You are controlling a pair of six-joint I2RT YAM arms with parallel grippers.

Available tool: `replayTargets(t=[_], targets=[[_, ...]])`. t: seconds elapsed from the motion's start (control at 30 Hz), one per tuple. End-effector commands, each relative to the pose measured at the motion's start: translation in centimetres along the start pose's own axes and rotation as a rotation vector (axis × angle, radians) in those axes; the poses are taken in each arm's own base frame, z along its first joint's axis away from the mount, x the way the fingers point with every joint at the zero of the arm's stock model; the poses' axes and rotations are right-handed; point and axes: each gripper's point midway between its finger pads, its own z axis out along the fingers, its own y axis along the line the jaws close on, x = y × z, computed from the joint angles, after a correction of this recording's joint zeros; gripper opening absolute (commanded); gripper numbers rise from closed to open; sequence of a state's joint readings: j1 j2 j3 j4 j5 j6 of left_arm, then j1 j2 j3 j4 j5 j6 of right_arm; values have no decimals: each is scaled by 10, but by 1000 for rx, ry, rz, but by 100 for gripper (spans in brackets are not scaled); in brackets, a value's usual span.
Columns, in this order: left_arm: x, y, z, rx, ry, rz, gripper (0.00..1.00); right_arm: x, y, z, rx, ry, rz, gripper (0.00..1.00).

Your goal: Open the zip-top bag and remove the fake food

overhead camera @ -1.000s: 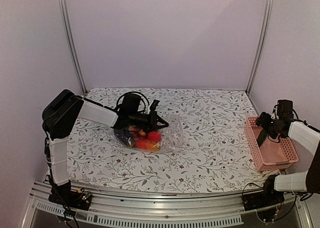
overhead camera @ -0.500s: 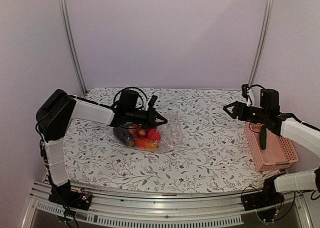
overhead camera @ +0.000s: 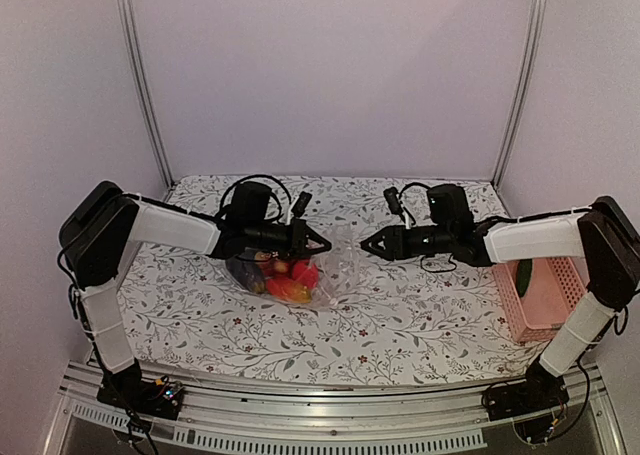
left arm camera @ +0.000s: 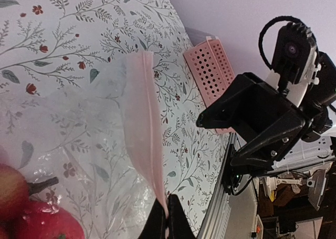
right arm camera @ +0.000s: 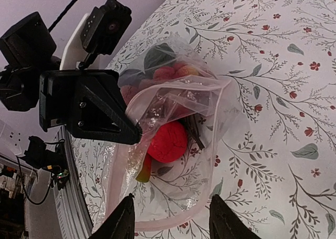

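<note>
pinching the pink zip strip (left arm camera: pixel 142 118) of the zip-top bag (overhead camera: pixel 338 267) between closed fingers, the left hand (overhead camera: pixel 318 243) holds one lip of the mouth lifted, with the bag lying left of the middle of the surface (overhead camera: pixel 420 315), about halfway between its far and near edges. the fake food (overhead camera: pixel 288 275) is heaped in the sagging bottom of the bag (a red round piece (right arm camera: pixel 167 143) sits nearest the opening, darker ones behind it). the right hand (right arm camera: pixel 170 220) faces the mouth from the right-edge side, fingers parted, nothing between them, just short of the rim. the mouth already looks like an open loop, so the step in hand is probably reaching in for the next piece. to do it well, the left grip should stay firm and high so the loop does not collapse. the right hand should pass cleanly through the loop rather than over its lower lip, which curls up close to the fingertips. closing across the widest part of the red piece seems safest, since smooth round plastic will likely squirt sideways from an off-centre pinch. thin film caught between a finger and the fruit would drag the whole bag, so the way out should follow the way in.
</note>
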State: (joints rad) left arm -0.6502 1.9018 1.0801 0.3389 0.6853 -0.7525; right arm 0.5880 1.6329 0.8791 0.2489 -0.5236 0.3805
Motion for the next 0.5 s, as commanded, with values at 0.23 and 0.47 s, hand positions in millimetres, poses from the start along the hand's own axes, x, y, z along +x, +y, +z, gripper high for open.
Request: replayTargets(t=[0.23, 0.47], targets=[[-3, -23, -12, 51, -32, 54, 0, 15, 9, 71, -101, 56, -18, 41], [-3, -23, -12, 53, -33, 44, 0, 25, 4, 90, -99, 83, -10, 37]])
